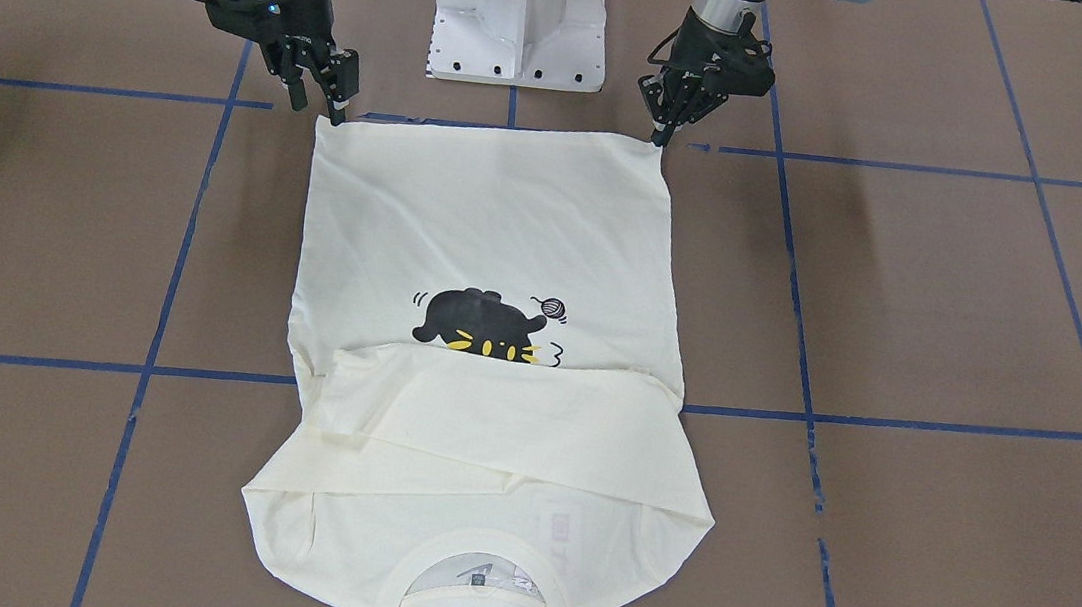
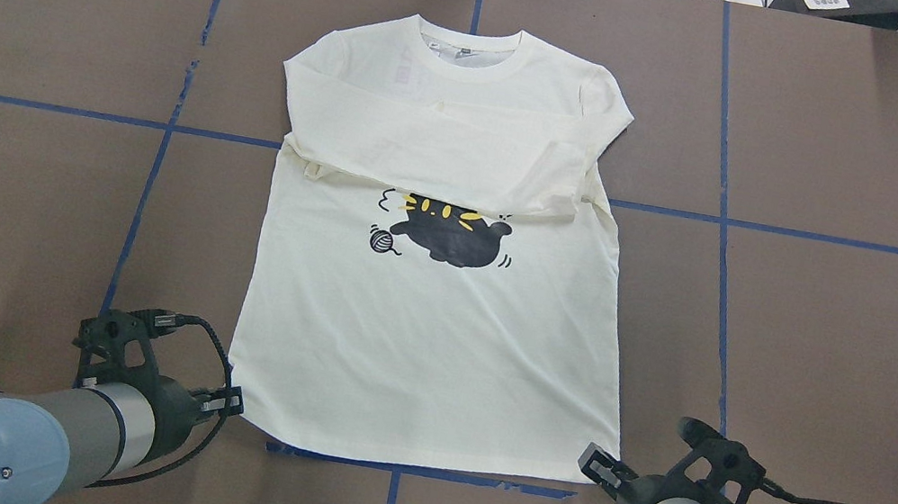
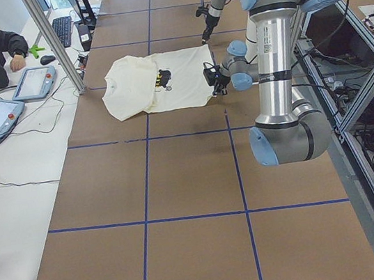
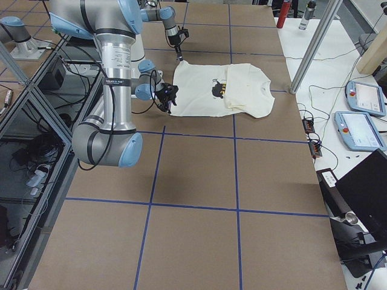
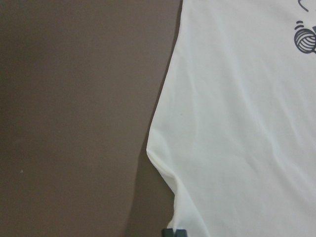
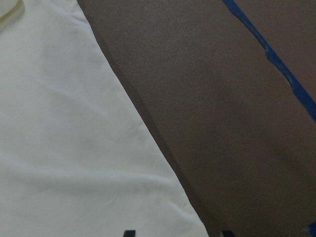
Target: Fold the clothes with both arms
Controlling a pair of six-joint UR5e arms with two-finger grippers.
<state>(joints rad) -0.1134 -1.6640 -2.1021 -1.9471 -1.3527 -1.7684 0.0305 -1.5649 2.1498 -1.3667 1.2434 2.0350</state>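
Neckline (image 1: 483, 567) of cream T-shirt (image 1: 501, 209) nearest the front-facing lens, hem at the far end by the robot's base. Laid flat on brown table (image 1: 955, 287), print side up, both sleeves (image 1: 509, 421) crossed over the chest and covering the top of the cat print (image 1: 484, 323). Step in hand, by judgement: taking hold of the two hem corners for the lengthwise fold, hem toward neckline. Left gripper (image 1: 661, 135): down at its hem corner, fingertips (image 5: 170, 232) together at the cloth edge, seemingly pinched on it (slight pucker in the fabric just ahead of them). Right gripper (image 1: 319, 104): at the other hem corner, fingertips (image 6: 129, 233) well apart, corner lying between them, nothing clamped yet. Needed next, by judgement: closing the right fingers on that corner, then raising both corners level and together, and carrying them over the print toward the neckline without dragging the crossed sleeves out of place.
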